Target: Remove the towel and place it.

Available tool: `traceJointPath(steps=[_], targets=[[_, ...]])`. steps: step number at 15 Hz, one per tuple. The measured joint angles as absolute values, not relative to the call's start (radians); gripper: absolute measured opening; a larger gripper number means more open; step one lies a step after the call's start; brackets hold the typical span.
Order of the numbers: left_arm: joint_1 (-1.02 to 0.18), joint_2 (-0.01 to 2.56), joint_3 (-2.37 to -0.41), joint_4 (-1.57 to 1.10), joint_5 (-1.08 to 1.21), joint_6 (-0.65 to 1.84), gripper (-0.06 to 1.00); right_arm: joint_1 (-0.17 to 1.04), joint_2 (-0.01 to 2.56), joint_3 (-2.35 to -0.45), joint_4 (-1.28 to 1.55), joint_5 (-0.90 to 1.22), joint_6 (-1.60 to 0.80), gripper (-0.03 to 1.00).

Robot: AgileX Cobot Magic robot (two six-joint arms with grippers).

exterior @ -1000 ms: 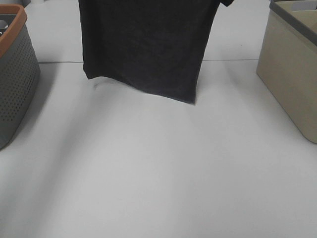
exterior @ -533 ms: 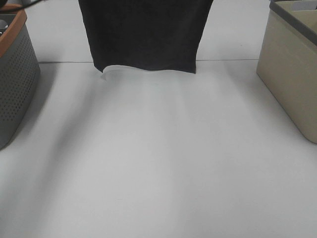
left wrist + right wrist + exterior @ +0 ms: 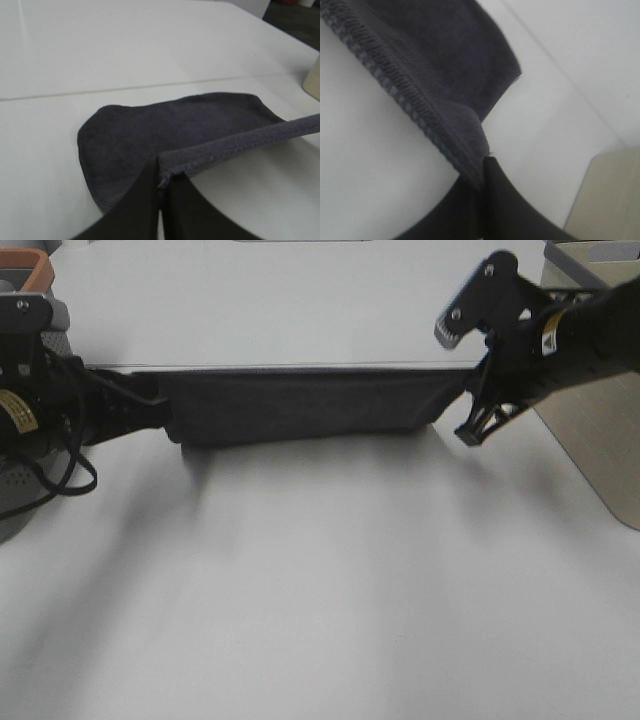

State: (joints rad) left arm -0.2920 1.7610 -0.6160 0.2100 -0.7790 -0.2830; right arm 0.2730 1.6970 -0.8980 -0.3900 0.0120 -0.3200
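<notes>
Your left gripper [image 3: 161,176] clamps one towel [image 3: 300,406] corner, your right gripper [image 3: 485,162] the other. It is held stretched above the table [image 3: 320,590]

1. Bright, even, diffuse light; the white table [image 3: 320,600] looks nearly washed out.
2. Soft, broad shadows streak the table in front of the towel [image 3: 300,405].
3. Beside the towel's hem, left gripper [image 3: 160,175] and right gripper [image 3: 484,167] are blurred dark silhouettes.

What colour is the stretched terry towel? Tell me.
Plain dark charcoal-navy terry towel, clearest in the left wrist view.
</notes>
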Motion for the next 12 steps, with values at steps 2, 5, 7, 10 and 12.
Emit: traceJointPath(steps=[2,5,7,10,12], targets=[[-0.292,1.761,-0.563,0.280,-0.782,-0.292,0.00,0.273,1.696,-0.790,-0.380,-0.026,-0.320,0.02],[-0.292,1.761,-0.507,0.307,-0.788,-0.294,0.00,0.273,1.699,-0.675,-0.377,-0.126,-0.319,0.02],[-0.292,1.761,-0.480,0.321,-0.795,-0.310,0.00,0.273,1.722,-0.642,-0.382,-0.156,-0.319,0.02],[-0.292,1.760,-0.436,0.374,-0.797,-0.331,0.02,0.273,1.794,-0.622,-0.425,-0.180,-0.319,0.02],[-0.290,1.760,-0.436,0.374,-0.780,-0.348,0.24,0.267,1.794,-0.619,-0.425,-0.164,-0.319,0.12]])
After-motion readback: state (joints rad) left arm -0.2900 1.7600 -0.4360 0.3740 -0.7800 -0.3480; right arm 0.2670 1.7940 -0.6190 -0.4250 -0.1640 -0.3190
